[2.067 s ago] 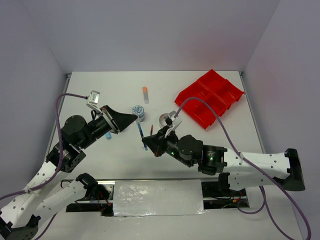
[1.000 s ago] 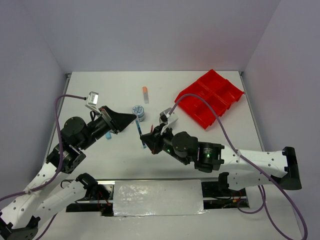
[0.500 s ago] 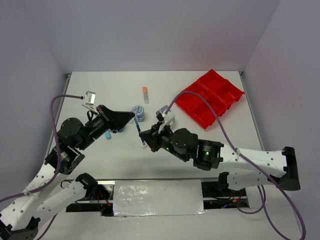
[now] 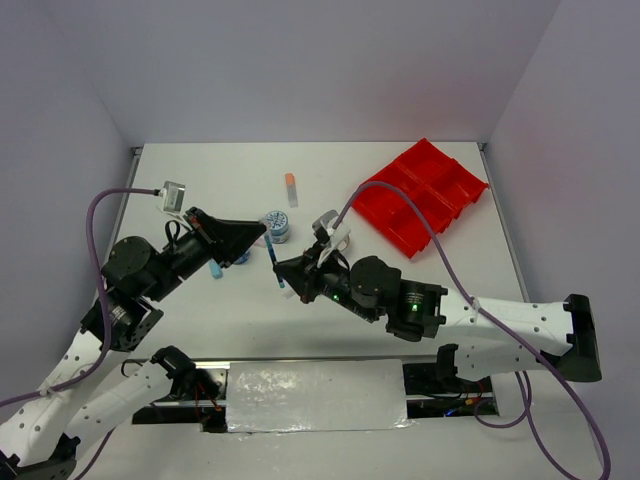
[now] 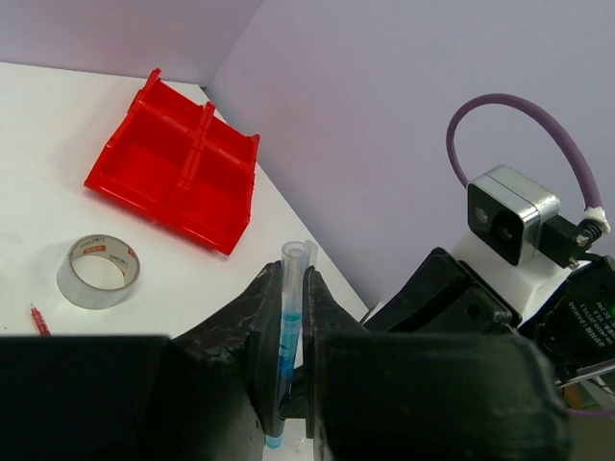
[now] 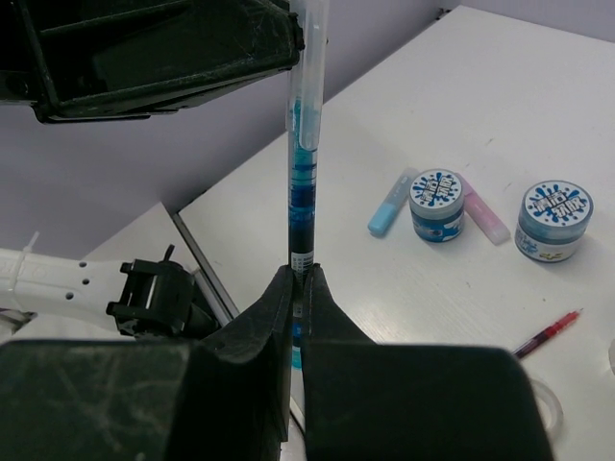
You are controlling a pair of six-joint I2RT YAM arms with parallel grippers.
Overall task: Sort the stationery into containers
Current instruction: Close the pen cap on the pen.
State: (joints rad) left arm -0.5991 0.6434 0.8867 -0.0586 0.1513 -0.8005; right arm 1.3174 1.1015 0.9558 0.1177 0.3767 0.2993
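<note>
A thin blue pen (image 4: 274, 252) hangs in the air between both grippers. My left gripper (image 4: 266, 233) is shut on its upper end; in the left wrist view the pen (image 5: 289, 298) stands between the closed fingers (image 5: 264, 307). My right gripper (image 4: 282, 272) is shut on its lower end; in the right wrist view the pen (image 6: 304, 163) rises from the gripper (image 6: 298, 279). The red tray (image 4: 420, 195) lies at the far right, its compartments bare (image 5: 178, 163). One tub with a blue-white lid (image 4: 277, 225) stands behind the pen.
On the table lie two tubs (image 6: 437, 205) (image 6: 553, 221), a light blue tube (image 6: 389, 206), a pink tube (image 6: 485, 216), a thin red pen (image 6: 548, 333), the silvery tape roll (image 5: 98, 272) and an orange-capped tube (image 4: 290, 182).
My right gripper has carried the blue pen left and up to the left gripper. The left arm has drawn back and risen, and its jaws now hold the pen's upper end.
</note>
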